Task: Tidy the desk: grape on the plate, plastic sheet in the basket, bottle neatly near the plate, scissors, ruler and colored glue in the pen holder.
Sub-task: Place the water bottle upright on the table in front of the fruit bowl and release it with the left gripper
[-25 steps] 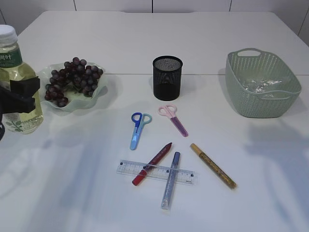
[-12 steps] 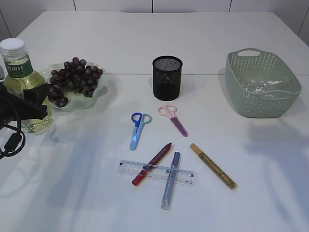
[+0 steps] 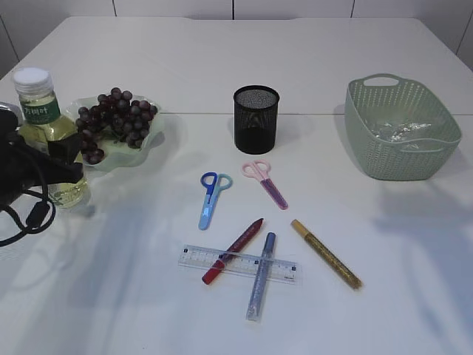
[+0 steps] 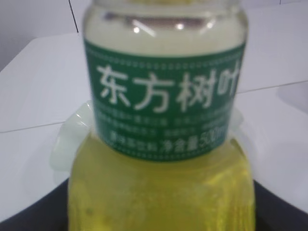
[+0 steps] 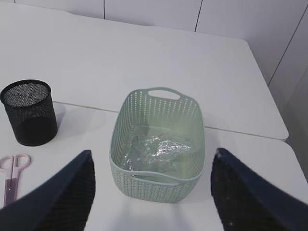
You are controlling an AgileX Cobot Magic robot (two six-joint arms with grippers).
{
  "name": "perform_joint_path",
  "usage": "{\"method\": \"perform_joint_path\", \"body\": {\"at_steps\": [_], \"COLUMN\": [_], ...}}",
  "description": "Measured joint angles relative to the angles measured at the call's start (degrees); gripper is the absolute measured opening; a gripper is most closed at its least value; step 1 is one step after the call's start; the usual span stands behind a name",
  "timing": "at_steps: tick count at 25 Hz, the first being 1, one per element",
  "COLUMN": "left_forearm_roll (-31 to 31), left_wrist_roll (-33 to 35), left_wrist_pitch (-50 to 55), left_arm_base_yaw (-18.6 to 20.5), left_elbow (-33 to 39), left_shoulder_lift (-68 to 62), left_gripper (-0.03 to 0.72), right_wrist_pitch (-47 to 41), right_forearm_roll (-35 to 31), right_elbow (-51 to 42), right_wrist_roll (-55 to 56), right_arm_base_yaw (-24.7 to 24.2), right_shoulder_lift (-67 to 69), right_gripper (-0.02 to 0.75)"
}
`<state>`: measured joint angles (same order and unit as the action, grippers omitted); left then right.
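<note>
The left hand [image 3: 63, 159] was clamped around the bottle [image 3: 46, 137] of yellow liquid at the left edge of the table [image 3: 295, 59], holding it upright just beside the pale green plate [image 3: 151, 144]. In the left wrist view the bottle's green label [image 4: 163, 101] with white Chinese characters filled the frame, and the plate's wavy rim showed behind it on either side. A bunch of dark grapes [image 3: 111, 122] lay heaped on that plate.

The right hand [image 5: 151, 192] hung with its fingers [image 5: 70, 197] spread wide and nothing between them, above the table in front of the green basket [image 5: 159, 144], in which the crumpled plastic sheet [image 5: 156, 149] lay.

The black mesh pen holder [image 3: 256, 118] stood near the middle of the table. In front of it lay the blue scissors [image 3: 211, 196] and the pink scissors [image 3: 264, 181], the pink pair's handles close to the holder. Nearer the camera, the clear ruler [image 3: 192, 259] lay flat with the red glue pen [image 3: 235, 249] and the silver glue pen [image 3: 261, 275] across it, and the gold glue pen [image 3: 325, 253] just to the right.
</note>
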<state>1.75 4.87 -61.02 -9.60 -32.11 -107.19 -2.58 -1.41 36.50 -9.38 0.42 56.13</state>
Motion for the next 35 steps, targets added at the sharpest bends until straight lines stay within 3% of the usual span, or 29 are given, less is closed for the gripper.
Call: {"method": "perform_joint_path", "body": {"at_steps": [15,35], "left_forearm_roll": [0.1,2.4], "left_wrist_roll": [0.0,-1.3], "left_wrist_pitch": [-1.2,-4.1], "left_arm_base_yaw": [0.0,0.0], "left_elbow": [-6.5,-5.7], "left_shoulder_lift": [-9.6,-10.8], "left_gripper": [0.454,0.502], "right_wrist_pitch": [2.9,3.0], "right_forearm_roll": [1.0,1.4], "right_elbow": [0.0,0.0], "right_wrist_roll": [0.0,0.0], "right_arm_base_yaw": [0.0,0.0], "right_shoulder_lift": [0.6,1.0], "right_gripper": [0.563,0.563]}}
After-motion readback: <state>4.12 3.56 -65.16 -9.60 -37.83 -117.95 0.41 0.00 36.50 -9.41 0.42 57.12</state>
